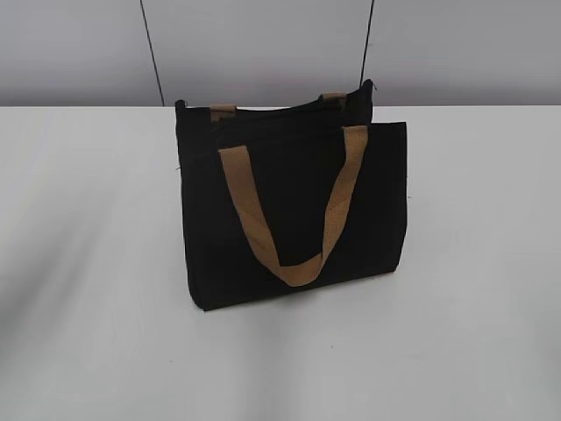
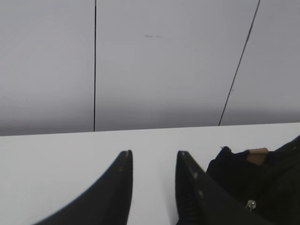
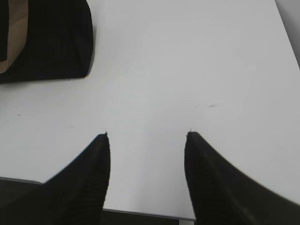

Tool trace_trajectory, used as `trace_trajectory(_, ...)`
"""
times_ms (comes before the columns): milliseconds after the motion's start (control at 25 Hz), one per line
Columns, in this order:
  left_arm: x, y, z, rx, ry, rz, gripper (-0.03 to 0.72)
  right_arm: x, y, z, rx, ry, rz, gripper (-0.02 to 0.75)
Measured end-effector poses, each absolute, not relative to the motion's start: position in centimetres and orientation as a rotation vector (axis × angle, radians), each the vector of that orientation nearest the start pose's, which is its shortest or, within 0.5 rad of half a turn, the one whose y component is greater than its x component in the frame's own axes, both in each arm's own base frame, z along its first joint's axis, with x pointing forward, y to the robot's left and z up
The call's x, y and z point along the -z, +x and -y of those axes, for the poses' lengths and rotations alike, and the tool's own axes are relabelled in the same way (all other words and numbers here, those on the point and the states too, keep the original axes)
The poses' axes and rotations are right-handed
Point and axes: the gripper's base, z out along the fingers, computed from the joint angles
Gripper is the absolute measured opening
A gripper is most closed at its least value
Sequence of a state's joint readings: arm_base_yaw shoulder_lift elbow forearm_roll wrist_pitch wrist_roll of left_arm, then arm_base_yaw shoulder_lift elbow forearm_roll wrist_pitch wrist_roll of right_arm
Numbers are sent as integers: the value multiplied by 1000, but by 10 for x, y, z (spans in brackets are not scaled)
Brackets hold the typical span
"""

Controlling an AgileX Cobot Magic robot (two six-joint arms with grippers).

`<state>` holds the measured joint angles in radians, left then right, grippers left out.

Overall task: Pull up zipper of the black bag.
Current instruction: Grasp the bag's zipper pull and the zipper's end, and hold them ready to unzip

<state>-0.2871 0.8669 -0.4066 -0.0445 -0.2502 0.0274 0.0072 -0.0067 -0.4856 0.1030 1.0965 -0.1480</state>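
The black bag [image 1: 294, 206] stands upright in the middle of the white table, one tan handle hanging down its front. It also shows at the right edge of the left wrist view [image 2: 262, 183] and in the top left corner of the right wrist view [image 3: 47, 42]. The zipper, a small silver piece [image 2: 251, 204], shows on the bag's top in the left wrist view. My left gripper [image 2: 153, 157] is open and empty, just left of the bag. My right gripper [image 3: 147, 136] is open and empty over bare table, away from the bag. Neither gripper shows in the exterior view.
The white table [image 1: 88, 263] runs to a grey panelled wall [image 1: 263, 44] behind the bag. Its near edge [image 3: 140, 214] lies just below my right gripper.
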Motion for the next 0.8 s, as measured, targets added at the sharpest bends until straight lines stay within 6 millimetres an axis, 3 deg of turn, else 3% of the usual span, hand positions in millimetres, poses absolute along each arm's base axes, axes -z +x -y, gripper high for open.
trace_trajectory(800, -218, 206, 60, 269, 153, -1711, 239, -271, -6, -8, -38, -168, -2077, 401)
